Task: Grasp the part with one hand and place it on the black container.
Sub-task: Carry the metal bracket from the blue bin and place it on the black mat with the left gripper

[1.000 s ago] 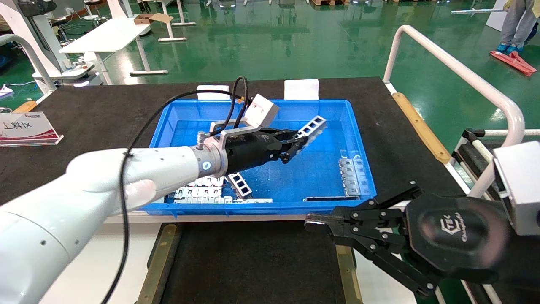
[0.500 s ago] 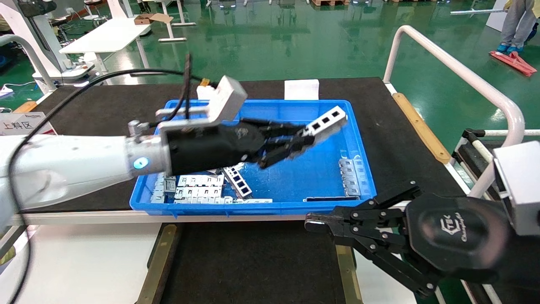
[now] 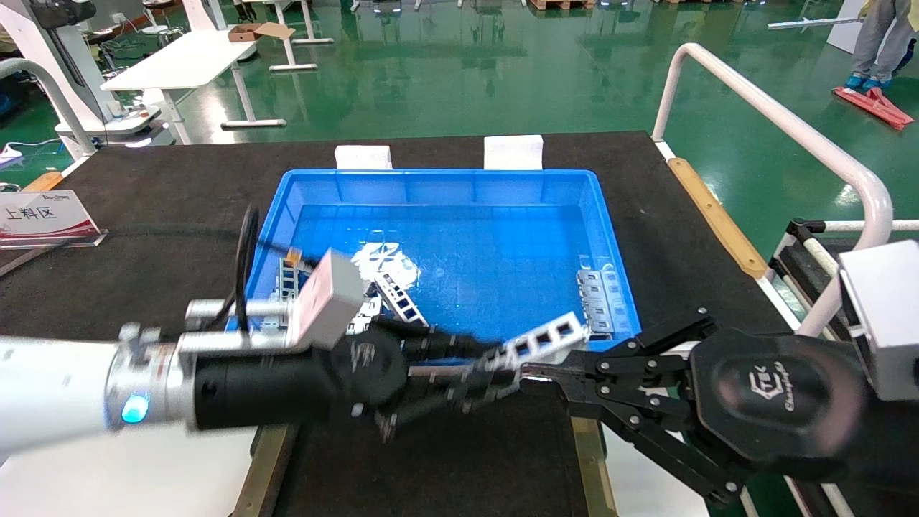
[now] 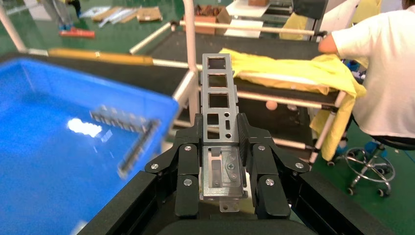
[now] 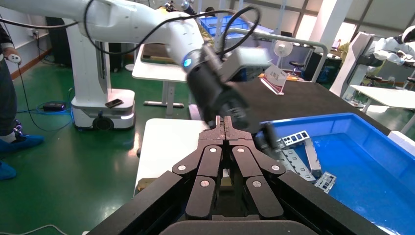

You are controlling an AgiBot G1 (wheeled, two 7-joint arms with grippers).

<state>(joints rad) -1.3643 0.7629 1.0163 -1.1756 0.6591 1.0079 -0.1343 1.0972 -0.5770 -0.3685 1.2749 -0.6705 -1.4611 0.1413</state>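
Nearest to us, the left hand [image 3: 477, 380] pinches the part [image 3: 542, 341] by one end — the wrist view shows its fingers [image 4: 188, 161] pressed on both long edges, so the windowed length juts out free beyond them. We judge this end-grip leaves the bar clear to be laid flat. The part hangs in the air at the near rim of the bin [image 3: 459, 194], above the far edge of the container [image 3: 431, 459], whose black surface lies between brass strips [image 3: 269, 438]; placement is not yet done. The part's free tip comes very near the right hand [image 3: 535, 377], which is parked at the container's right side with its fingers pressed together, holding nothing — a contact risk, in our judgement.

Beyond, the bin rests on the tabletop [image 3: 158, 194] and holds another ladder bar [image 3: 398, 294] and pale slotted plates [image 3: 596, 294]. A sign [image 3: 43, 215] stands at the tabletop's left.

Farther off lie a glossy green floor [image 3: 459, 64], white tables [image 3: 187, 57] and a white rail [image 3: 775, 122] on the right.
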